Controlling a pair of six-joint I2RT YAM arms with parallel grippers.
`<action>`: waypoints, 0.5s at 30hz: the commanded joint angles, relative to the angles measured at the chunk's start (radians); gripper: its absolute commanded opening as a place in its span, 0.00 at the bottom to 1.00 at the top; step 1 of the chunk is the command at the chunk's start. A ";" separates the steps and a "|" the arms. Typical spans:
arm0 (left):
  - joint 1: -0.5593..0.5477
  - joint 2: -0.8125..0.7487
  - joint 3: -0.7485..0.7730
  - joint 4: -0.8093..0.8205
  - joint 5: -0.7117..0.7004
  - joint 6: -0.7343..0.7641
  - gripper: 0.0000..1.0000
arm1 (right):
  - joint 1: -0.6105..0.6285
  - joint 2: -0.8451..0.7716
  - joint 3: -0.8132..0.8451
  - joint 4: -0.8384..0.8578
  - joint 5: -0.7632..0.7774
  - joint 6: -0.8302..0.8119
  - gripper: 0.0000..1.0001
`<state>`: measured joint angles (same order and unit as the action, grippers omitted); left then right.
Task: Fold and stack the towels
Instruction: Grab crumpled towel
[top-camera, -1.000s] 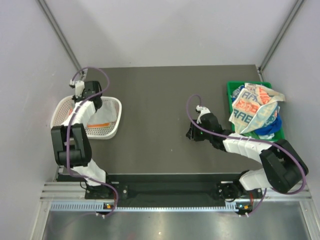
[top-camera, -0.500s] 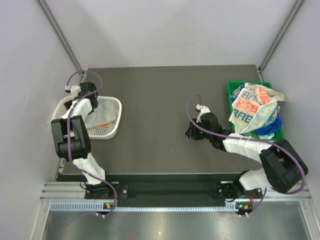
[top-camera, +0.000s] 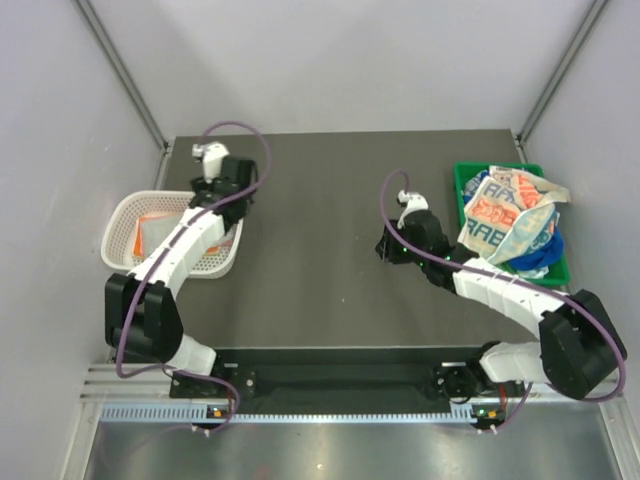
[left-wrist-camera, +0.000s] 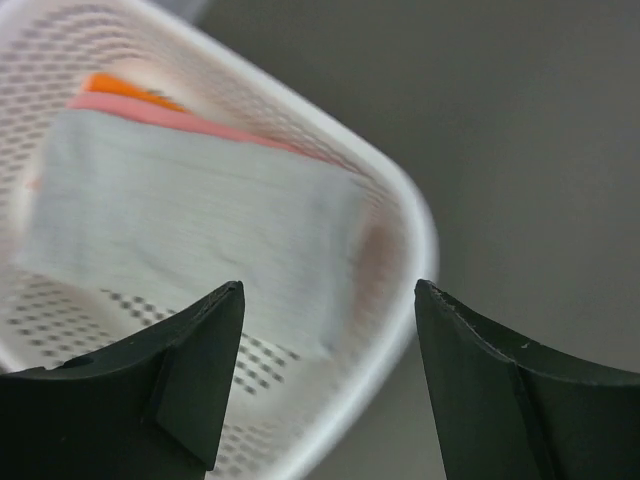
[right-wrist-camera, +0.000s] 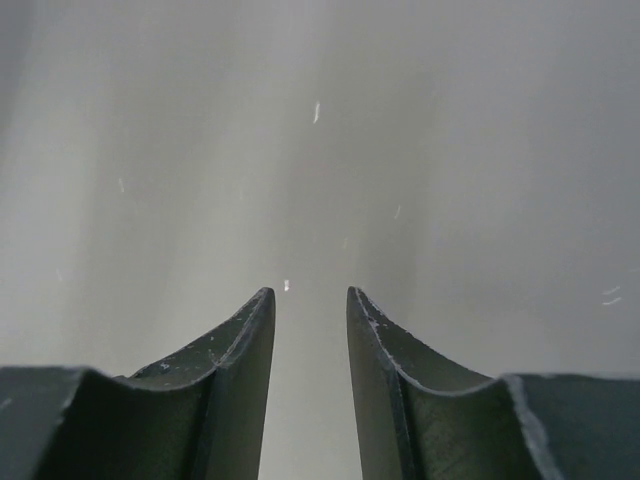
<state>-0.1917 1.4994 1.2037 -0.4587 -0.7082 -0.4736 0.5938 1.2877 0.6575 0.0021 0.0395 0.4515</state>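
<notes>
Left gripper (left-wrist-camera: 327, 300) swung clear of the basket (left-wrist-camera: 405, 215), jaws released and empty (folded towels (left-wrist-camera: 190, 215) lie inside), right gripper (right-wrist-camera: 310, 300) edged toward the table (top-camera: 320, 170) far edge, jaws slightly apart, empty.

My left arm (top-camera: 185, 240) stretches forward and slightly right from its elbow, with the wrist far out. My left jaws stand wide apart, holding nothing. My right arm (top-camera: 490, 285) bends at its elbow on the right and reaches left toward the middle. My right jaws are parted by a narrow gap, empty.
</notes>
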 joint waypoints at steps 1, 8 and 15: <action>-0.139 -0.054 -0.016 -0.023 0.087 -0.034 0.73 | -0.028 -0.073 0.143 -0.124 0.149 -0.039 0.36; -0.484 -0.103 -0.012 -0.073 0.211 0.000 0.73 | -0.274 -0.068 0.324 -0.356 0.307 -0.076 0.42; -0.525 -0.278 -0.150 -0.041 0.430 0.004 0.72 | -0.449 -0.010 0.340 -0.439 0.335 -0.080 0.44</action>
<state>-0.7231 1.3075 1.0924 -0.5041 -0.3931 -0.4694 0.1688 1.2495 0.9649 -0.3504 0.3431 0.3859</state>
